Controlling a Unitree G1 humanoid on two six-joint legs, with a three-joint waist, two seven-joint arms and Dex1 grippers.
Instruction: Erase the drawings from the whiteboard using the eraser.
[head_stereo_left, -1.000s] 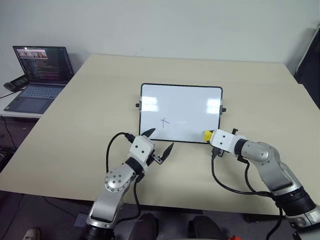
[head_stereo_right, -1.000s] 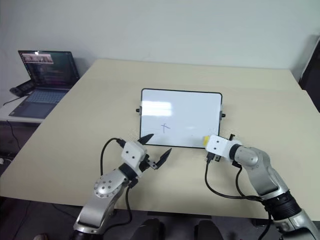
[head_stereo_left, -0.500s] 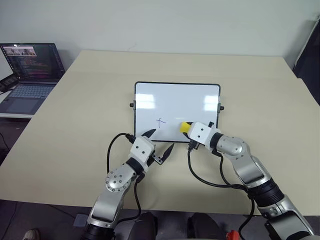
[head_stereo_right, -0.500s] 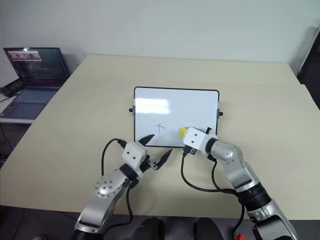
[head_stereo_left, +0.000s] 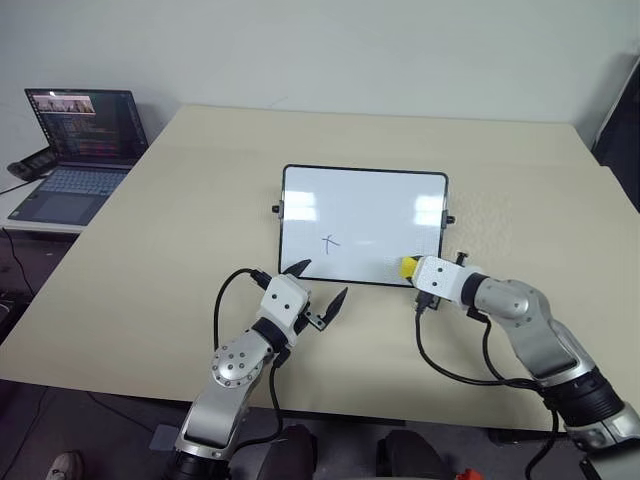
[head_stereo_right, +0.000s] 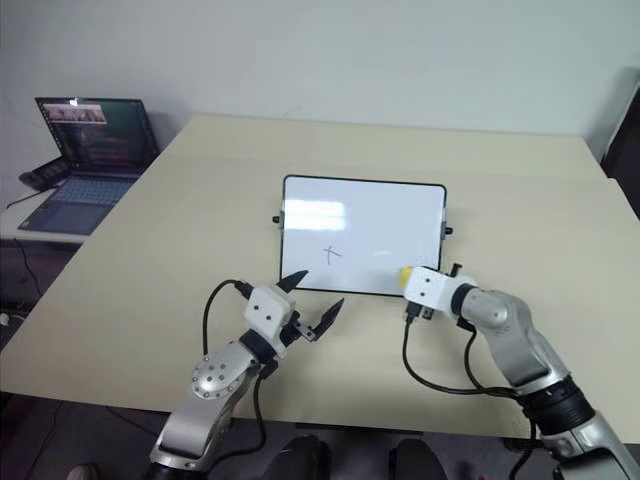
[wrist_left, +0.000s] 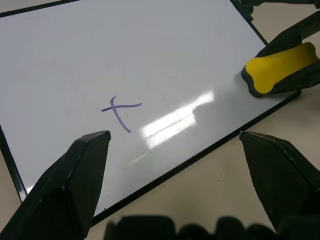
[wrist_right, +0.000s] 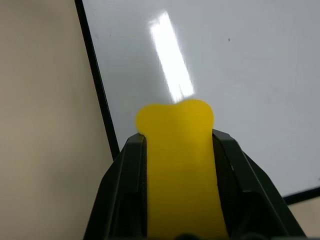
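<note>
Since half a second ago your right gripper (head_stereo_left: 412, 270), clamped on the eraser (head_stereo_left: 408, 268), is back at the board's (head_stereo_left: 363, 196) near right corner, well apart from the cross (head_stereo_left: 331, 241). Left gripper (head_stereo_left: 322, 285) hangs open at the near edge. Sweep carelessly and you shove the unheld board.

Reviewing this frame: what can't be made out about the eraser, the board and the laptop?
- Eraser underside: right wrist view, hidden by its yellow top and the right gripper fingers; contact with the whiteboard unclear.
- Whiteboard corner under the eraser: any remaining marks there are covered; elsewhere one cross drawing shows.
- Laptop screen: eye views, too small to read.
</note>
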